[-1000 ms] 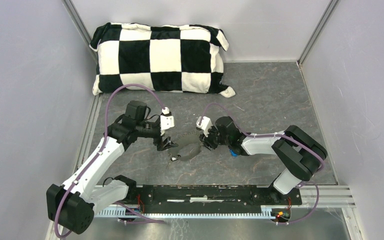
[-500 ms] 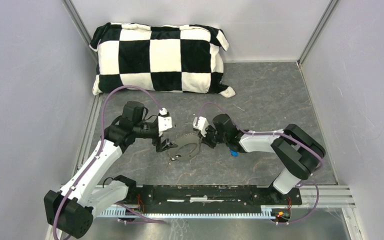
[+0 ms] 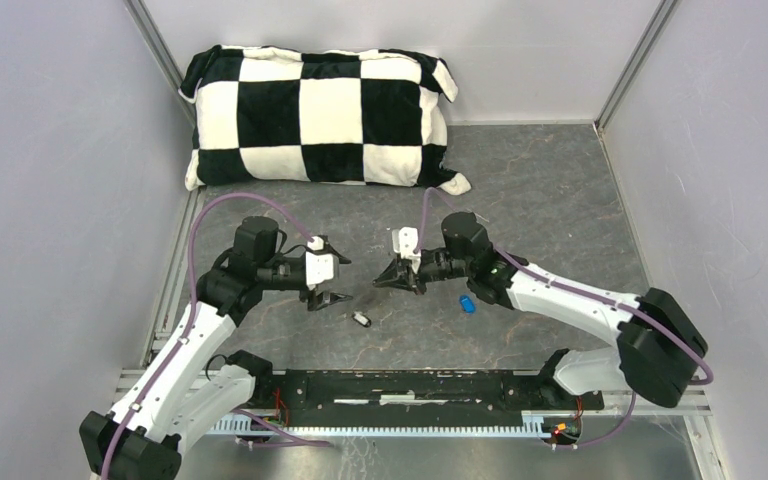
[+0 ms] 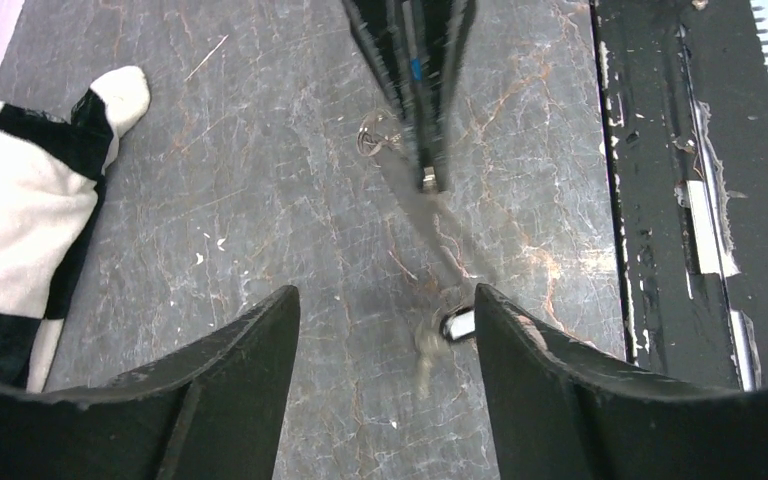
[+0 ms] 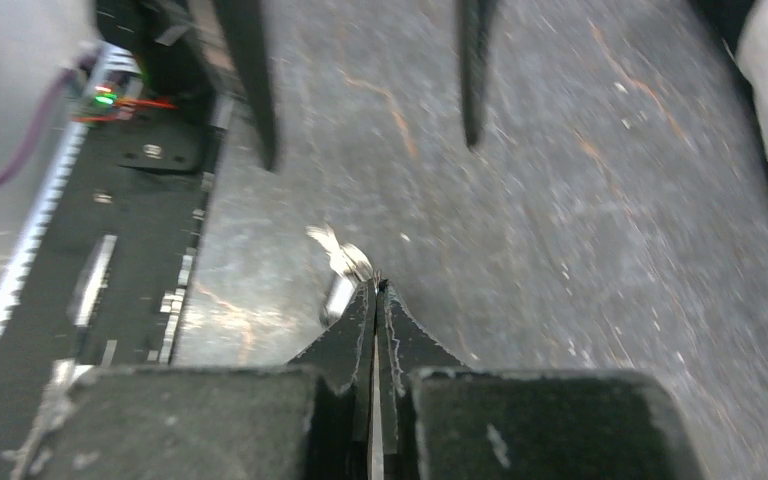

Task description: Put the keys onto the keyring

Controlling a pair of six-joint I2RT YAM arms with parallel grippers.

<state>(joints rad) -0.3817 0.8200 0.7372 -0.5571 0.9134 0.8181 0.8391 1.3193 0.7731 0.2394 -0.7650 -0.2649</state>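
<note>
My right gripper (image 3: 381,283) (image 5: 375,286) is shut, its tips pinching the edge of the keyring (image 5: 341,252). In the left wrist view the keyring shows only as a thin blurred grey streak (image 4: 426,226), running from those tips down toward the table. At its lower end sits the black-headed key with a pale centre (image 3: 361,320) (image 4: 457,323); I cannot tell whether it is threaded on the ring. My left gripper (image 3: 341,280) (image 4: 385,300) stands open and empty, facing the right one. The blue-headed key (image 3: 467,304) lies on the table beside the right arm.
A black-and-white checked pillow (image 3: 320,115) lies against the back wall; its corner (image 4: 110,95) shows in the left wrist view. The black mounting rail (image 3: 410,385) (image 4: 680,200) runs along the near edge. Grey walls close in both sides.
The right gripper shut on the keyring's edge and raised it off the table. The left gripper barely moved. The black-headed key now shows at the lower end of the raised keyring.
</note>
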